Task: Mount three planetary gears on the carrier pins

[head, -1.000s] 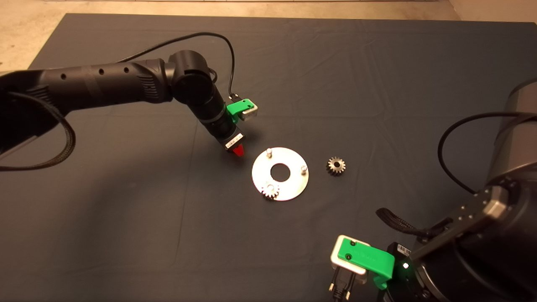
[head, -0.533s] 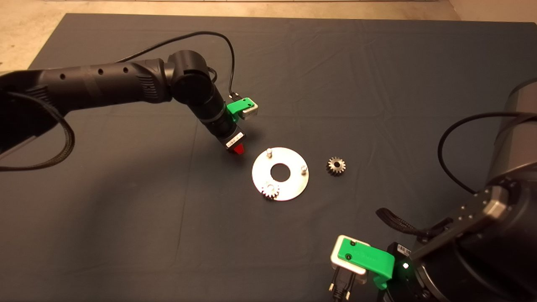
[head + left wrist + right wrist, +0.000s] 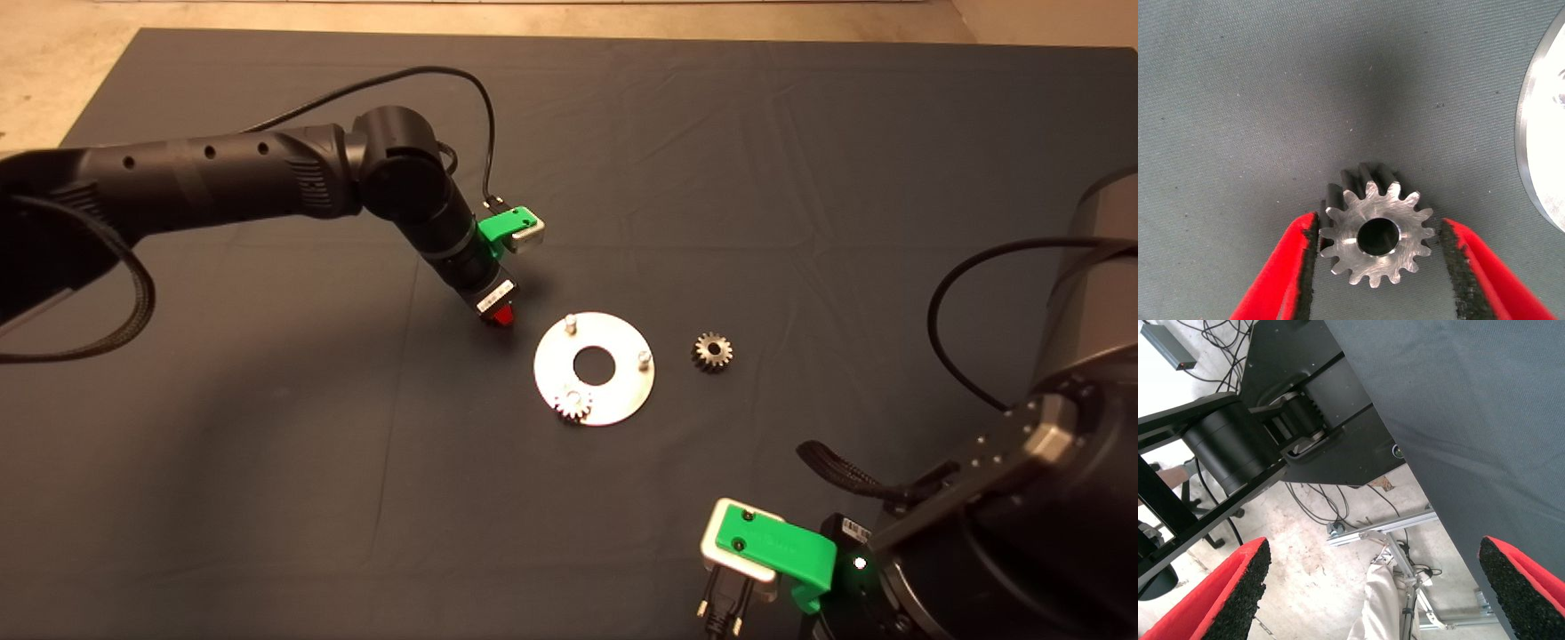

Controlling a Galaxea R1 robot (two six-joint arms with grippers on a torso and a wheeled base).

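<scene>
The shiny carrier disc [image 3: 622, 391] lies mid-mat with two bare carrier pins [image 3: 570, 322] [image 3: 645, 358]. One planetary gear [image 3: 573, 406] sits on the third pin at the disc's near edge. A second gear [image 3: 711, 352] lies loose on the mat right of the disc. My left gripper [image 3: 504, 318] is down at the mat just left of the disc. In the left wrist view a third gear [image 3: 1376, 233] lies flat between its fingers [image 3: 1291, 267], one pad at the teeth and the other a sliver off. The disc's rim [image 3: 1538, 153] shows beside it. My right gripper [image 3: 765, 551] is parked at the lower right, open.
The dark mat [image 3: 267, 462] covers the table, with bare floor beyond its far edge. A black cable loops over the left arm [image 3: 222, 178]. The right wrist view looks past the mat's edge [image 3: 1458, 440] at floor, cables and a metal frame.
The left gripper has closed further. The gears, the disc and the right arm have not moved.
</scene>
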